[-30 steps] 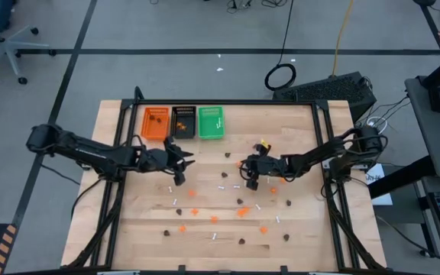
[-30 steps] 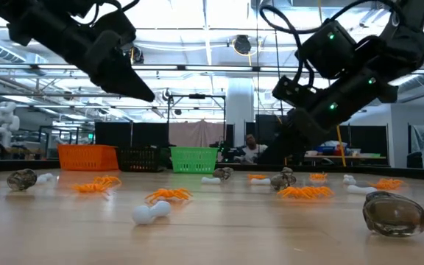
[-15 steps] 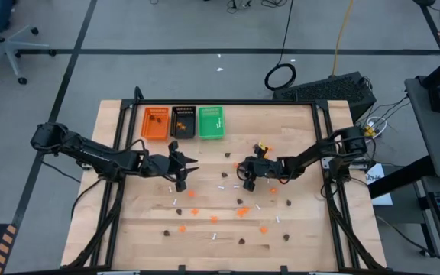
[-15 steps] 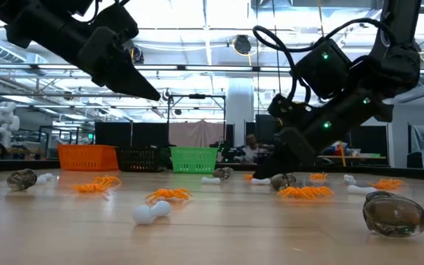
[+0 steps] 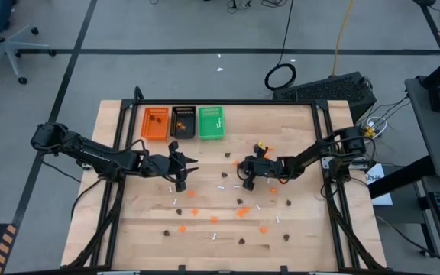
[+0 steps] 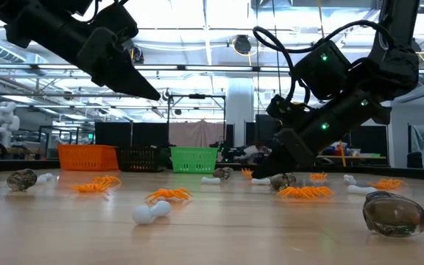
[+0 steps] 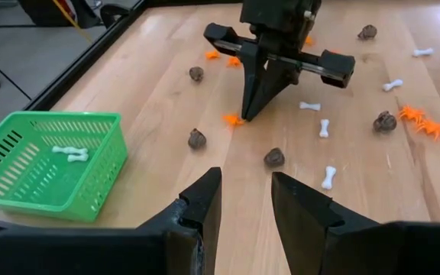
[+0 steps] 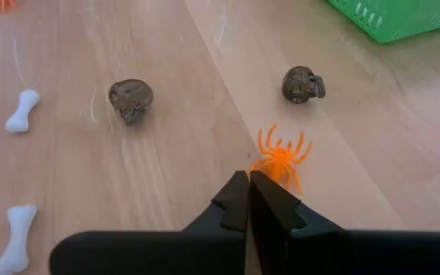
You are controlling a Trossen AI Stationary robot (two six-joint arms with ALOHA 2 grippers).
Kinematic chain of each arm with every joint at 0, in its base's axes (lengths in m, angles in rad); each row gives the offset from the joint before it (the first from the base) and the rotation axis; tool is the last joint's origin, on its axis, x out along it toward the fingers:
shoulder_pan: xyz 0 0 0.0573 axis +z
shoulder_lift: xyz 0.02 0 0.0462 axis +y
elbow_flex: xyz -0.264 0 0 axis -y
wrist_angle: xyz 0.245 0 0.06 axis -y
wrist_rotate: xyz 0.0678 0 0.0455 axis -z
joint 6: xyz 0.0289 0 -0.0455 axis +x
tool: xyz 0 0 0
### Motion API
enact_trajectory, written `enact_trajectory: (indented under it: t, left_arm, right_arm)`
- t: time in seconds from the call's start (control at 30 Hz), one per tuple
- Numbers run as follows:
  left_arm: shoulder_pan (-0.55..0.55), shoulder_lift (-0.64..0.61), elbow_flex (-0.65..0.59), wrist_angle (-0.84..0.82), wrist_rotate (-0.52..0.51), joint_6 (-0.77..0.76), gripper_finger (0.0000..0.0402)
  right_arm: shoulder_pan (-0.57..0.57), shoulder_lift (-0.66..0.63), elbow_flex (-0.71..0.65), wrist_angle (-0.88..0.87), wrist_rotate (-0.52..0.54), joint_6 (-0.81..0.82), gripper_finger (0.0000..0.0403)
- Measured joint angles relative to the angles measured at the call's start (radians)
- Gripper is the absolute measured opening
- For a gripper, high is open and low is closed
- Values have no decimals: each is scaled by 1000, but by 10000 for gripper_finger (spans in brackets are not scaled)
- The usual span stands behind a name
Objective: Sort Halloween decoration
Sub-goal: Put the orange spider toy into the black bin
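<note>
**Orange spider at our closed right fingertips**

Orange spider [image 8: 283,160] lies on the wooden table [image 5: 304,229], touching our right gripper [image 8: 249,191] tips; its jaws are pressed together, and nothing shows between them. Near the green tray [image 5: 211,122], our left gripper [image 7: 244,205] hovers partly open and empty. Skulls [image 8: 131,98] and bones [image 8: 22,109] lie scattered beyond the spider.

surface: wooden table [image 5: 304,229] | on it: three trays [image 5: 183,122]; scattered Halloween decoration [image 5: 241,211]
</note>
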Motion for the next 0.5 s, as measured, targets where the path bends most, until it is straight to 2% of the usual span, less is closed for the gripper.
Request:
enact_trajectory:
  t: [0.3, 0.37, 0.5]
  left_arm:
    - [0, 0, 0, -3, 0, 6, 116]
    - [0, 0, 0, -4, 0, 7, 116]
    - [0, 0, 0, -4, 0, 7, 116]
  right_arm:
    - [41, -133, -1, 4, 22, -45, 0]
    - [42, -139, -1, -5, 55, -45, 0]
    - [27, -125, -1, -42, 54, -43, 18]
